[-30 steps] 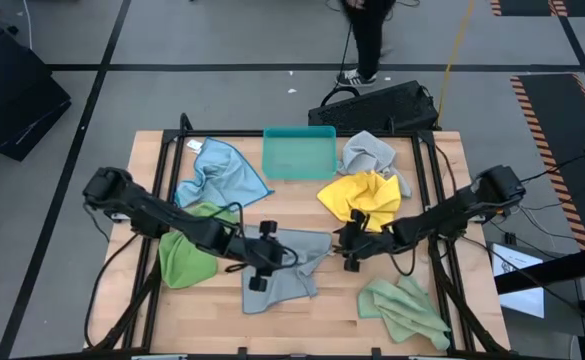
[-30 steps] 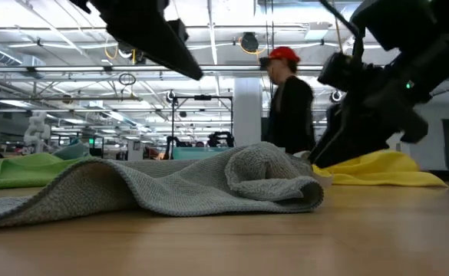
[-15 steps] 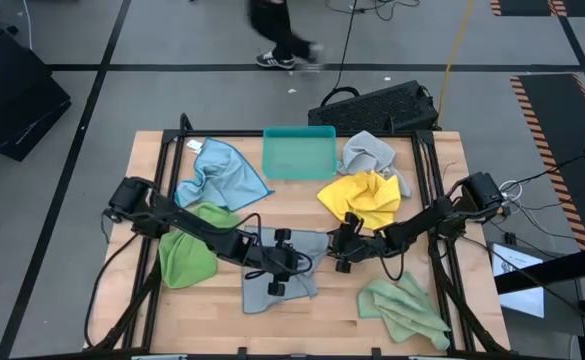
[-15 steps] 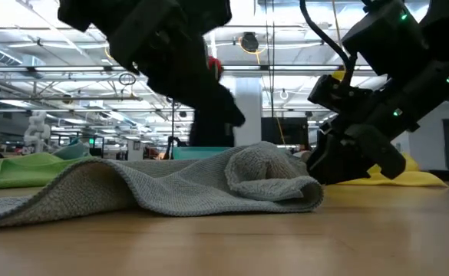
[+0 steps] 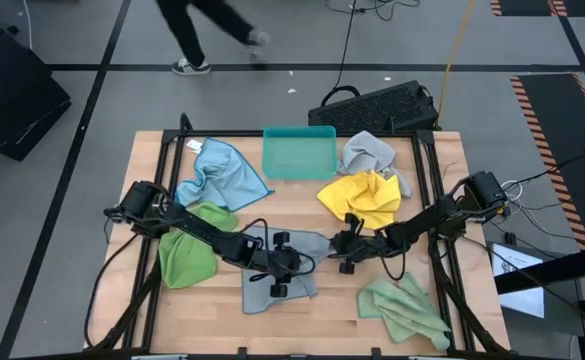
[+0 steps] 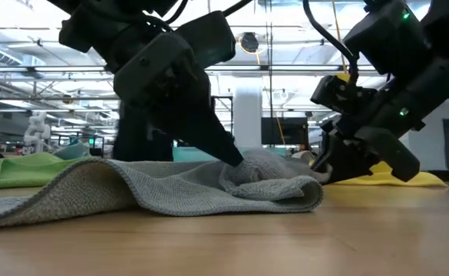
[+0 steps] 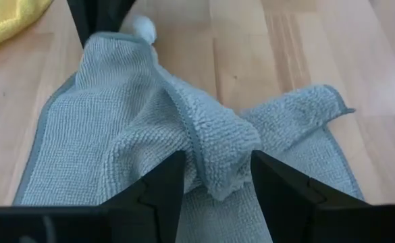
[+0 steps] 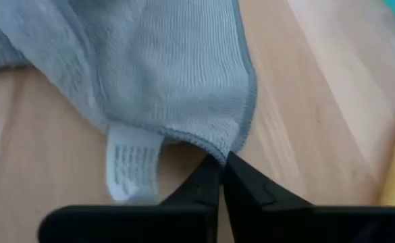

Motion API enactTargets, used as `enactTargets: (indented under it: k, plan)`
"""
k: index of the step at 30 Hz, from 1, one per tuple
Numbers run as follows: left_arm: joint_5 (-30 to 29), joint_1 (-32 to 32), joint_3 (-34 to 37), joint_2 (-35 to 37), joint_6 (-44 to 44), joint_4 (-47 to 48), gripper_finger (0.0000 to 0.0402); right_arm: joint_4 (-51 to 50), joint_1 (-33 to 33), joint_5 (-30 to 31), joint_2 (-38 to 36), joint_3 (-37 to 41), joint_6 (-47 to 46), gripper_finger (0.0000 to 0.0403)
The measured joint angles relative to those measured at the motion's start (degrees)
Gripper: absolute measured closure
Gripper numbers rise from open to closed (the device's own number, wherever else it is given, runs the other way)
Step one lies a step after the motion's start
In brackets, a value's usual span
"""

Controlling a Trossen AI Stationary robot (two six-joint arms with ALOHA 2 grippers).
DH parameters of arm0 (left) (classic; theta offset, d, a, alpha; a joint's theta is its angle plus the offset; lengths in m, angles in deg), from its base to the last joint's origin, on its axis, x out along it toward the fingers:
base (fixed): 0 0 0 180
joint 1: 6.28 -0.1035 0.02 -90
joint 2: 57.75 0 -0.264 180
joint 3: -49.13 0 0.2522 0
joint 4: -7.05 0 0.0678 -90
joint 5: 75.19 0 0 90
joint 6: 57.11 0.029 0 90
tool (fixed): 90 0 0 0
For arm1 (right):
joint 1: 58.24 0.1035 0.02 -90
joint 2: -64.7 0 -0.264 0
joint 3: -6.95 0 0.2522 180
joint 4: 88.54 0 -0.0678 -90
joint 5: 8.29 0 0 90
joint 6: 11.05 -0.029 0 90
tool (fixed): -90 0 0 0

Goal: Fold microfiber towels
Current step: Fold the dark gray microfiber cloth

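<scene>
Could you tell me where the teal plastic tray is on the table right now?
In the high view, the rectangular teal plastic tray sits at the table's far edge, near the middle, between the crumpled light blue microfiber towel and the bunched grey microfiber towel.

bright, even overhead light; ceiling strip lamps glare in low view. soft shadows under grey towel [image 6: 170, 188]. person [image 5: 207, 30] motion-blurred; right wrist view soft.

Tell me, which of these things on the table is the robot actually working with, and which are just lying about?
Part of the job:
- grey towel in the middle, with the left end effector open around a fold and the right end effector shut on its corner
- second grey towel
- light blue towel
- yellow towel
- two green towels

Just lying about:
- teal tray
- black case, on the floor beyond the table
</scene>
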Motion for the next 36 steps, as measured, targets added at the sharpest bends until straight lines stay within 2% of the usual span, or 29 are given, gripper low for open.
enactTargets:
  k: [6, 15, 21, 27, 32, 36]
  plan:
    - [2.3, 0.7, 0.0, 0.0, -2.7, 0.5, 0.0227, -7.4, 1.3, 0.1, -5.8, 0.1, -4.3, 0.0399]
    - [-1.4, 1.3, -0.2, 3.2, -3.8, -3.3, 0.0227, -7.8, 5.6, 0.0, -13.0, 0.0, -6.8, 0.0400]
    - [-2.1, 4.7, -0.1, 4.2, -5.6, -5.3, 0.0227, -6.9, 7.6, 2.1, -17.4, 0.0, -7.3, 0.0400]
    - [-6.6, 9.8, -0.1, 1.7, -8.4, -7.4, 0.0227, -5.8, 11.2, 10.3, -19.2, 0.0, -13.9, 0.0399]
    - [-9.1, 13.0, -0.1, -2.5, -9.7, -8.3, 0.0227, -2.0, 14.3, 12.2, -19.3, -0.5, -15.4, 0.0399]
    - [-9.1, 14.2, -0.1, -5.4, -13.8, -2.2, 0.0227, -1.4, 17.3, 12.3, -19.3, -1.9, -15.3, 0.0399]
